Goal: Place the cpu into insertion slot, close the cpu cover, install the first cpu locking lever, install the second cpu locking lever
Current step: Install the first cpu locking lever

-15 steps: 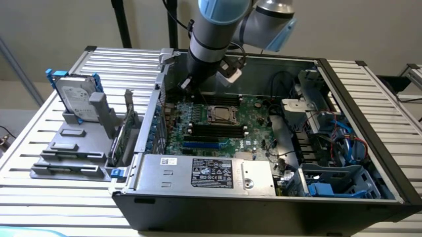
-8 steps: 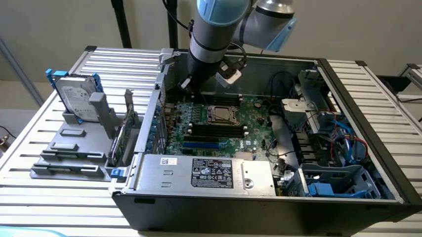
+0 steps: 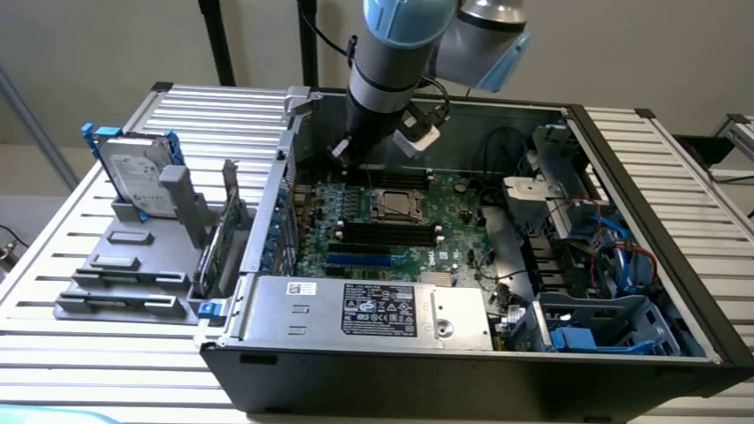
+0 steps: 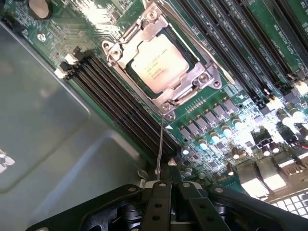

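The cpu (image 4: pixel 160 63), silvery-beige and square, lies in the insertion slot (image 4: pixel 192 52) on the green board. The silver cpu cover (image 4: pixel 169 95) is down around it, framing its top face. One thin wire locking lever (image 4: pixel 160 144) stands up from the socket's corner, and its hooked end comes right next to my gripper (image 4: pixel 169 180). My gripper's black fingers are shut with nothing between them; whether they touch the lever I cannot tell. A second lever (image 4: pixel 185 26) lies flat along another side of the socket. In the exterior view my gripper (image 3: pixel 351 150) hangs above and behind the socket (image 3: pixel 398 204).
Empty black memory slots (image 4: pixel 120 101) run along both sides of the socket, with capacitors (image 4: pixel 226 130) close by. The grey case wall (image 4: pixel 53 125) is near my gripper. Outside the open computer case, a hard drive (image 3: pixel 132 172) stands in a grey fixture (image 3: pixel 124 265) on the slatted table.
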You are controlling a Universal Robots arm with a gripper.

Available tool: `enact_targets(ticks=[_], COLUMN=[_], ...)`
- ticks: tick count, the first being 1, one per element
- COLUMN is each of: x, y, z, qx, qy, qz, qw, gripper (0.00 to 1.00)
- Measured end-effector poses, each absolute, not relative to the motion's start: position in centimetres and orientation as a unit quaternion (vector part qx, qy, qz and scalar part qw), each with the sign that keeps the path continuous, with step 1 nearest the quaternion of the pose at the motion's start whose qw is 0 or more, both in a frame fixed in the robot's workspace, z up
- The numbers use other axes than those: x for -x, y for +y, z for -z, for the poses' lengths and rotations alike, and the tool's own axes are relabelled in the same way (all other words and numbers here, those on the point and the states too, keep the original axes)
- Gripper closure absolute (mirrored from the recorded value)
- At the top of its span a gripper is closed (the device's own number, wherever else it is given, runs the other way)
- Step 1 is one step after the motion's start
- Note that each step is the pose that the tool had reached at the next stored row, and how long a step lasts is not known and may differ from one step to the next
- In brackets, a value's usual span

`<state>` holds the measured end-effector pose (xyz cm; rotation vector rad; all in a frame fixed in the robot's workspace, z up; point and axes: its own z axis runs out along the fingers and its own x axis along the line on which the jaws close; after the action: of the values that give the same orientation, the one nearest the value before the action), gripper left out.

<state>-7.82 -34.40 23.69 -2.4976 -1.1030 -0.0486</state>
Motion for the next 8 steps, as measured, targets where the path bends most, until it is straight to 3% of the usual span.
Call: enact_targets(ticks=[8], x=[5.2], y=[-34.4], z=[-23.7], qx=[0.896], qy=[-0.394], qz=[0.018], qw=[0.204], gripper=[0.89])
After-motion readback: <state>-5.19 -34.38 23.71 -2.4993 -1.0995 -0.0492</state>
